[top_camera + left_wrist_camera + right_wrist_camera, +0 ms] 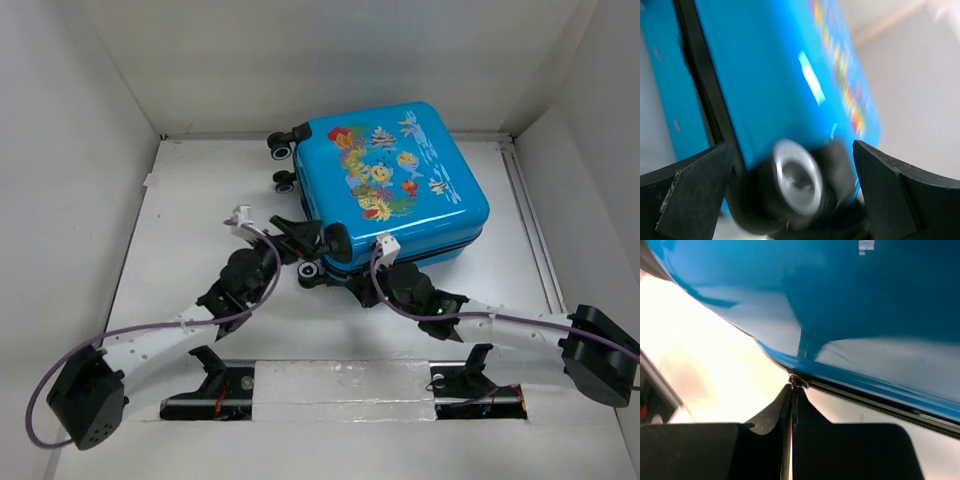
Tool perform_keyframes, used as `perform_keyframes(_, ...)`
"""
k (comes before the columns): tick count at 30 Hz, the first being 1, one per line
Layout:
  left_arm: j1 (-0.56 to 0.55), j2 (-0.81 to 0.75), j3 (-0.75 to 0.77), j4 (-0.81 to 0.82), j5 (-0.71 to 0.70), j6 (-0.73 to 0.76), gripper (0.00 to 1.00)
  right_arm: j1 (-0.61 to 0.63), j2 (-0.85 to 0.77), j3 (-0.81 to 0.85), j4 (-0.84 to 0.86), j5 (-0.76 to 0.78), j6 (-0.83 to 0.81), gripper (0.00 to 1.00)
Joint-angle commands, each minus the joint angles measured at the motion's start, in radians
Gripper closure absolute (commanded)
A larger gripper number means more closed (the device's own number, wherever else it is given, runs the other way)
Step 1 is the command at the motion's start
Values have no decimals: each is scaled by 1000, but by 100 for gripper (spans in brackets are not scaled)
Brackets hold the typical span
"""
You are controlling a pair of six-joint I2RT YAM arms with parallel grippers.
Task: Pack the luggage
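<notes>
The luggage (pixel 400 170) is a bright-blue suitcase lying flat with its lid down and the fish print facing up, at the back middle of the table. My left gripper (pixel 322 242) is at its near-left corner, open, with a black caster wheel (pixel 797 172) between the fingers (pixel 695 190). My right gripper (pixel 366 282) is at the near edge and is shut on the zipper pull (pixel 799 381), at the black zipper track (pixel 880 407). The blue shell fills about half of the left wrist view (pixel 770 75) and the right wrist view (pixel 865 290). The lining is hidden.
Two more caster wheels (pixel 281 150) stick out at the suitcase's far-left side. White walls (pixel 80 150) enclose the table on the left, back and right. Both arm bases (pixel 210 395) sit at the near edge.
</notes>
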Motion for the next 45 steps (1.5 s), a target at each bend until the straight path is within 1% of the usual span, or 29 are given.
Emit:
perform_keyframes(1, 121, -91, 4, 27, -40, 15, 0, 53, -52, -23, 4, -172, 61, 100)
perform_keyframes(2, 257, -55, 24, 45, -16, -7, 0, 53, -61, -34, 4, -185, 61, 100)
perform_keyframes(3, 329, -20, 44, 60, 76, -60, 0, 53, -70, -34, -6, -196, 61, 100)
perform_keyframes(4, 398, 29, 72, 94, 145, -82, 0, 53, -70, -34, -16, -196, 61, 100)
perform_keyframes(5, 463, 151, 151, 111, 229, -93, 0, 53, -81, -34, -26, -196, 61, 100)
perform_keyframes(6, 558, 215, 200, 111, 353, -106, 0, 53, -93, -34, -26, -196, 61, 100)
perform_keyframes(7, 595, 278, 248, 108, 407, -129, 0, 53, -93, -34, -36, -196, 61, 100)
perform_keyframes(8, 624, 338, 283, 160, 467, -162, 0, 53, -104, -34, -36, -196, 61, 100)
perform_keyframes(9, 661, 445, 344, 201, 516, -179, 0, 53, -104, -34, -47, -196, 51, 100)
perform_keyframes(10, 675, 487, 375, 217, 570, -205, 0, 53, -104, -34, -47, -196, 51, 100)
perform_keyframes(11, 684, 525, 403, 270, 596, -220, 0, 53, -104, -23, -47, -196, 51, 100)
perform_keyframes(12, 684, 560, 464, 290, 615, -220, 0, 53, -95, -23, -56, -196, 51, 100)
perform_keyframes(13, 684, 626, 509, 277, 653, -220, 0, 53, -95, -23, -56, -211, 42, 100)
perform_keyframes(14, 684, 659, 549, 249, 665, -220, 0, 53, -95, -13, -67, -211, 41, 100)
perform_keyframes(16, 696, 746, 616, 269, 693, -269, 0, 53, -84, -13, -67, -222, 41, 100)
perform_keyframes(18, 697, 791, 635, 339, 693, -310, 0, 53, -84, -13, -67, -222, 41, 100)
perform_keyframes(23, 706, 910, 739, 349, 704, -361, 0, 53, -84, -13, -67, -231, 51, 100)
perform_keyframes(27, 706, 967, 739, 402, 689, -436, 1, 53, -84, -22, -67, -240, 60, 100)
perform_keyframes(30, 706, 1014, 770, 445, 689, -479, 11, 53, -84, -22, -67, -241, 60, 100)
perform_keyframes(32, 706, 1030, 770, 476, 689, -501, 22, 53, -84, -22, -67, -241, 60, 100)
perform_keyframes(35, 697, 1041, 800, 465, 676, -501, 28, 53, -93, -22, -67, -241, 69, 100)
perform_keyframes(36, 697, 1041, 801, 465, 667, -501, 35, 53, -93, -22, -67, -241, 69, 100)
perform_keyframes(38, 697, 1050, 810, 465, 656, -501, 37, 53, -102, -31, -67, -241, 69, 100)
perform_keyframes(40, 697, 1061, 819, 465, 656, -501, 42, 53, -102, -31, -76, -241, 69, 100)
perform_keyframes(41, 697, 1070, 833, 465, 656, -511, 52, 53, -102, -31, -76, -241, 69, 100)
perform_keyframes(43, 697, 1079, 833, 476, 656, -521, 62, 53, -124, -40, -76, -241, 78, 100)
perform_keyframes(44, 688, 1079, 843, 476, 656, -521, 70, 53, -124, -40, -76, -231, 78, 100)
perform_keyframes(45, 687, 1079, 843, 476, 656, -521, 87, 53, -134, -40, -76, -222, 78, 100)
